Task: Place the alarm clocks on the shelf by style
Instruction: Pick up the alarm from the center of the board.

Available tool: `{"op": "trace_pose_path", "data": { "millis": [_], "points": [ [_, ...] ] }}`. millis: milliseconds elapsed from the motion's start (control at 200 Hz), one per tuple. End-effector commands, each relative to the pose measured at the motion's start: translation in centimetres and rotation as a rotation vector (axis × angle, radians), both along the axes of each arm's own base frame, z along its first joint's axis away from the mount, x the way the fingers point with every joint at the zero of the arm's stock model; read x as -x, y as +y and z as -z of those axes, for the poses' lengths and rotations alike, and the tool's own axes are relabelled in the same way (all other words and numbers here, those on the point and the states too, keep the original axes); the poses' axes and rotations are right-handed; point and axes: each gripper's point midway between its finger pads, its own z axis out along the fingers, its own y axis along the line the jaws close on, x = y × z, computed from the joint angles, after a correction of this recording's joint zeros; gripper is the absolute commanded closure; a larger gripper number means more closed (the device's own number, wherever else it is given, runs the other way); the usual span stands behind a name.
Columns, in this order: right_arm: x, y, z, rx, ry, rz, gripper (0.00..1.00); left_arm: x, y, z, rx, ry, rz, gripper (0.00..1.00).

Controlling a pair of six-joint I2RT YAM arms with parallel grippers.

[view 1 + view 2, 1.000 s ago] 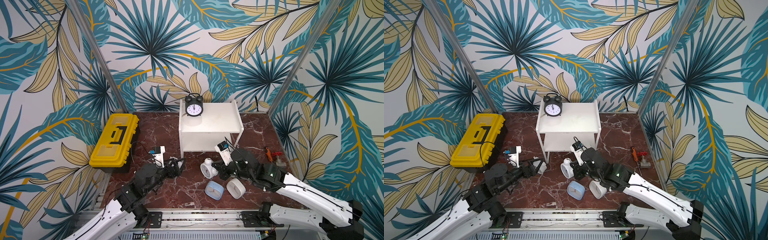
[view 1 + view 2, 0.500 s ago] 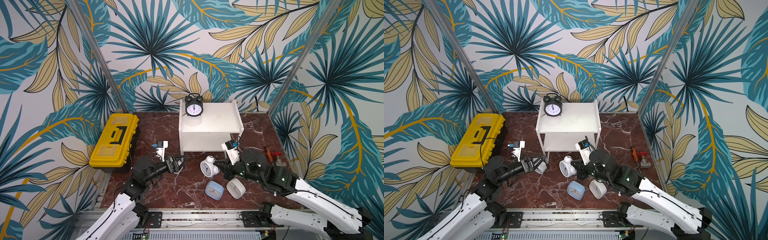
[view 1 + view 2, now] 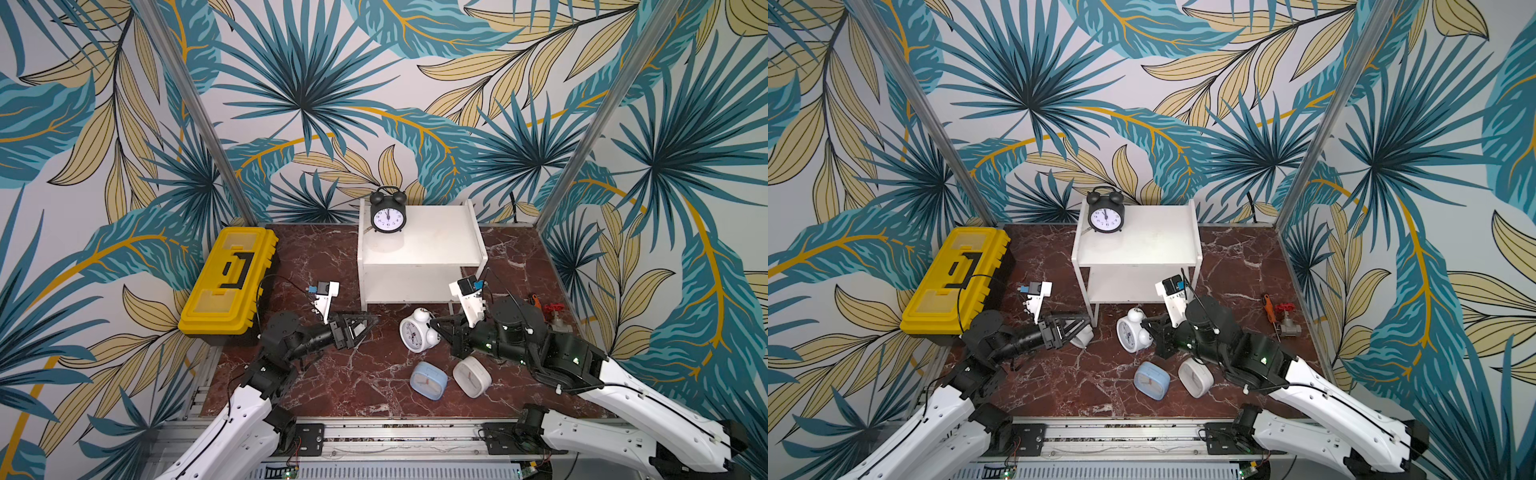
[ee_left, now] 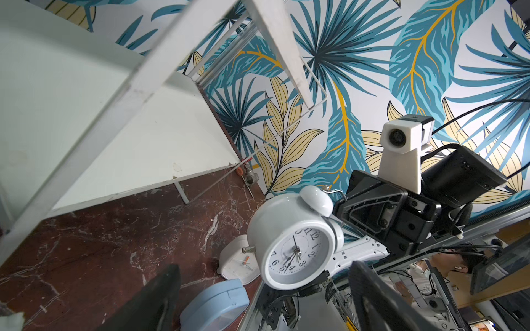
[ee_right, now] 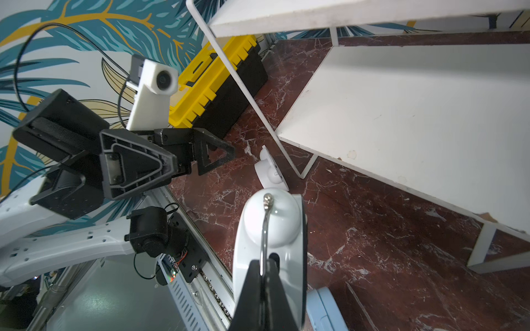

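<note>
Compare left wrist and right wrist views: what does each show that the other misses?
Left wrist only: the dial of the white round twin-bell alarm clock, the white rounded-square clock with orange hands. Right wrist only: the yellow plastic toolbox, the open left gripper from outside. Both: that twin-bell clock, its wire handle pinched in the right gripper; the white two-tier shelf; the light blue rounded-square clock.
</note>
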Motion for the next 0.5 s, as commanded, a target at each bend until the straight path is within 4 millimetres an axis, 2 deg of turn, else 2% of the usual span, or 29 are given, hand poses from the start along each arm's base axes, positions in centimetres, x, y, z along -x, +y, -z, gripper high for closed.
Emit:
{"op": "trace_pose_path", "data": {
  "millis": [0,130,351,401,426,496],
  "points": [
    [0.3,0.5,-3.3,-0.157,-0.026,-0.016,1.00,0.5,-0.2,-2.4,0.044,-0.074,0.037,0.05],
    [0.5,1.0,-4.7,-0.246,0.000,-0.036,1.00,1.0,-0.5,-3.5,0.088,-0.089,0.082,0.03],
    [0.8,1.6,-5.4,-0.338,0.040,-0.076,1.00,1.4,-0.9,-4.5,0.134,-0.087,0.138,0.00],
    [0.8,1.9,-5.4,-0.367,0.061,-0.088,1.00,1.6,-1.2,-4.6,0.148,-0.081,0.163,0.00],
    [0.6,2.1,-6.2,-0.408,0.047,-0.097,1.00,1.7,-1.3,-4.6,0.152,-0.080,0.177,0.00],
    [0.5,2.5,-6.7,-0.475,0.062,-0.121,1.00,1.5,-1.6,-3.9,0.147,-0.049,0.201,0.00]
  ]
}}
